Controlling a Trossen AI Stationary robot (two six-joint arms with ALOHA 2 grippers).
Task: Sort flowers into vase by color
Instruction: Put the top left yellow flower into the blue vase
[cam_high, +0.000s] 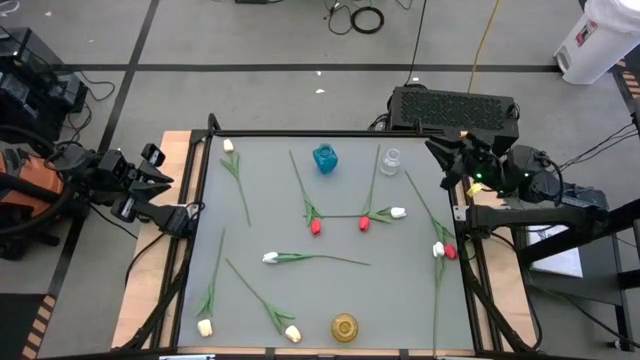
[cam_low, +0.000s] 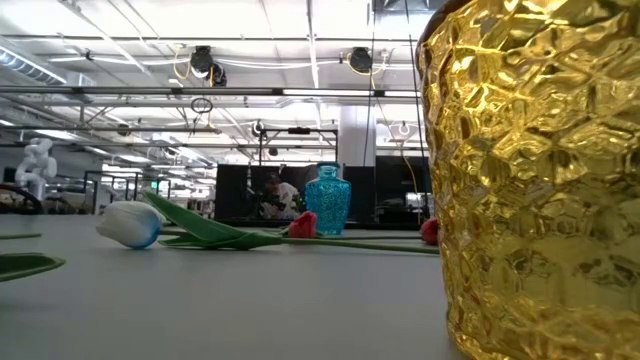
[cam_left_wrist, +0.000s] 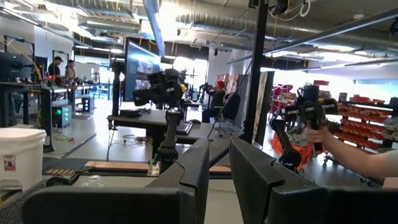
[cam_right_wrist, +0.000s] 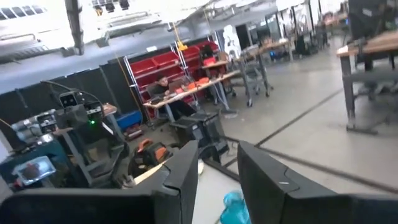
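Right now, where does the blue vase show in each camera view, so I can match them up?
High view: blue vase at the table's far edge, centre, left of the clear vase.
Low view: blue vase mid-frame, far across the table.
Left wrist view: not in it.
Right wrist view: a blue shape at the bottom edge, probably the vase.
Shared landmark: the gold vase, huge in the low view.

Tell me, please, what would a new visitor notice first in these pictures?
First, the tulips scattered flat over the grey table, with red, white and cream buds. Next, three small vases: a blue vase and a clear vase near the far edge, and a gold vase at the near edge, which fills the right side of the low view.
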